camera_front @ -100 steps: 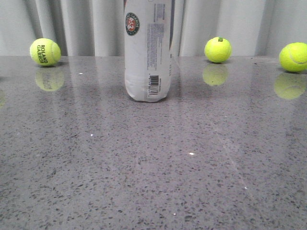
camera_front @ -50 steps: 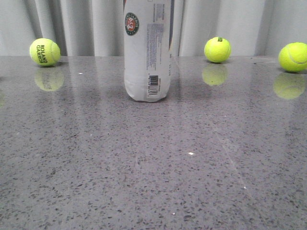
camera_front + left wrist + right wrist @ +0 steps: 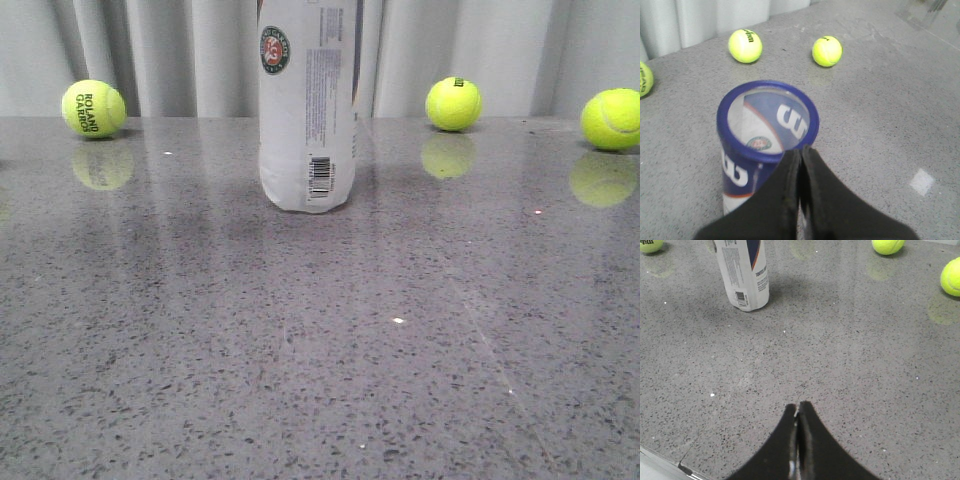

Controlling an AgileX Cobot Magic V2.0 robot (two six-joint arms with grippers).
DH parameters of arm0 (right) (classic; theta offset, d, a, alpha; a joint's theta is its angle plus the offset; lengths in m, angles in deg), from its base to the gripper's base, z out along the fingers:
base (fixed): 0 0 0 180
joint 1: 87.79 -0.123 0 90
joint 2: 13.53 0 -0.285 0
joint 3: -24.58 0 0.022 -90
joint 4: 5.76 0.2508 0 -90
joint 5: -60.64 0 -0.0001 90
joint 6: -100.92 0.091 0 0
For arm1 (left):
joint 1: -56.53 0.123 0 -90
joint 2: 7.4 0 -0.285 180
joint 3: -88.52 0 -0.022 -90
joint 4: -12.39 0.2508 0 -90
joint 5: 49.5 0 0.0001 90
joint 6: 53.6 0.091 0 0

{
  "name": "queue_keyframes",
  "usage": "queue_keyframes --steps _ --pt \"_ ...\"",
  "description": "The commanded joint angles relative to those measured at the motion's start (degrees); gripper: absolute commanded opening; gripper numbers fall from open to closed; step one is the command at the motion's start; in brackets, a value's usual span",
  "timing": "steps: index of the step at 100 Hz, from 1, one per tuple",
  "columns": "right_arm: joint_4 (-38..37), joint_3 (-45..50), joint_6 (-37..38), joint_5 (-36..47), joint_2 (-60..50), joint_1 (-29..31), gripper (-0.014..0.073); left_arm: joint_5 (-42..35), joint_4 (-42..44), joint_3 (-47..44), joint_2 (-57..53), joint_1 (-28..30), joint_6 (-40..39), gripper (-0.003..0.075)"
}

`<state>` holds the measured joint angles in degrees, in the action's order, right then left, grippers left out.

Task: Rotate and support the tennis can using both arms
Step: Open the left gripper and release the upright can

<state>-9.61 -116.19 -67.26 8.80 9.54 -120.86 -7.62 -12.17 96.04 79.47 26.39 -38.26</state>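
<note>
Table (image 3: 300, 380): grey speckled stone, glossy, mirroring what is standing on it; likely slick under a plastic base.

Tennis can (image 3: 306, 110): standing upright, mid-table toward the back edge, top running out of the front view. Clear tube w/ white label, barcode low down, round logo up high. The left wrist view is looking down through its blue rim (image 3: 767, 122); appears empty, so judging it light, thin-walled, prone to tipping or skidding if pushed at the top. Best hold: across the labelled mid-body, w/ a second contact near the ribbed base for support. Squeezing hard is risking a dent.

Tennis balls: one sitting far left (image 3: 93, 108), two to the right (image 3: 453, 103) (image 3: 611, 119), all well apart from the can.

Left gripper (image 3: 801, 152): fingers pressed together, pinching nothing, hovering just beside the rim.

Right gripper (image 3: 798, 412): fingers pressed together, holding nothing, hanging over bare table, well apart from the can.
</note>
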Motion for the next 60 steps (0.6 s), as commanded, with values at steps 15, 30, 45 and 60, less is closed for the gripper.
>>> queue_keyframes --steps 15,30,45,60 --pt "-1.05 -1.29 0.02 4.41 0.73 0.28 -0.0067 -10.86 -2.64 -10.42 -9.41 -0.54 0.63 -0.0020" --pt "-1.05 -1.29 0.02 4.41 0.73 0.28 -0.0067 -16.14 -2.64 -18.40 -14.21 -0.96 0.86 -0.0020" --pt "-1.05 -1.29 0.02 4.41 0.73 0.28 -0.0067 -20.49 -2.64 -25.27 -18.13 -2.15 0.86 -0.0020" --pt "-1.05 -1.29 0.02 4.41 0.73 0.28 -0.0067 -21.55 -5.46 -31.39 -22.23 -2.59 0.86 -0.0020"
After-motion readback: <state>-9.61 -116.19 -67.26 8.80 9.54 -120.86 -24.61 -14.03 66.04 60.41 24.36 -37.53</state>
